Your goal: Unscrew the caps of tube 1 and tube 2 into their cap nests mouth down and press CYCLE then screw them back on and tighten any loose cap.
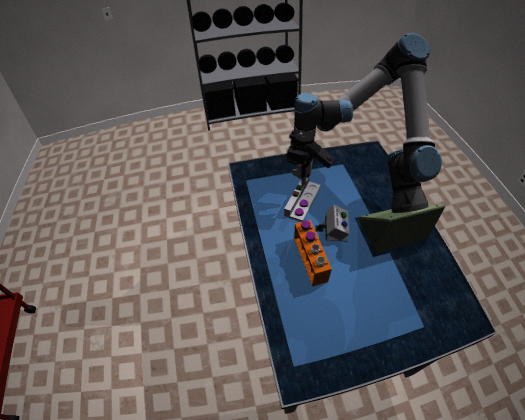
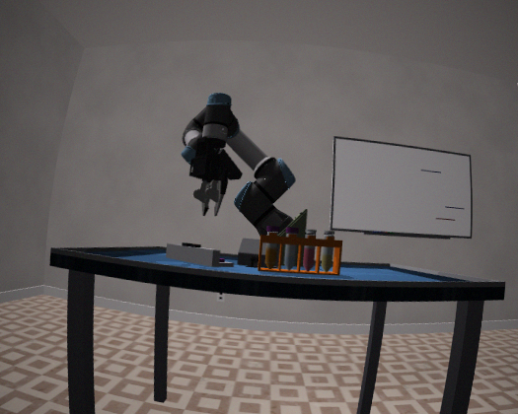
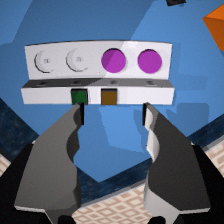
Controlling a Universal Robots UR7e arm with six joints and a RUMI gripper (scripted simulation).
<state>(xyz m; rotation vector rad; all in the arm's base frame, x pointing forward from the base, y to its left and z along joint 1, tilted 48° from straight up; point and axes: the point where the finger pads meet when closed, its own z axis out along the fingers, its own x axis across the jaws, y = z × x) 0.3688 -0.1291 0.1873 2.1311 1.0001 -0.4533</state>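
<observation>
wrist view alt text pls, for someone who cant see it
The open, empty gripper hangs above the white cap tray, its two grey fingers framing blue mat. Two purple caps fill the right two nests; the left two nests are bare. A green and an amber lamp sit on the tray's front.

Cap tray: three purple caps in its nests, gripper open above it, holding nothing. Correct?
No. Two purple caps, not three: the wrist view shows two nests filled and two empty nests. The gripper is open above the cap tray, holding nothing.

The arm (image 2: 259,163) holds its end effector (image 2: 211,211) pointing down, part-open, empty.
</observation>
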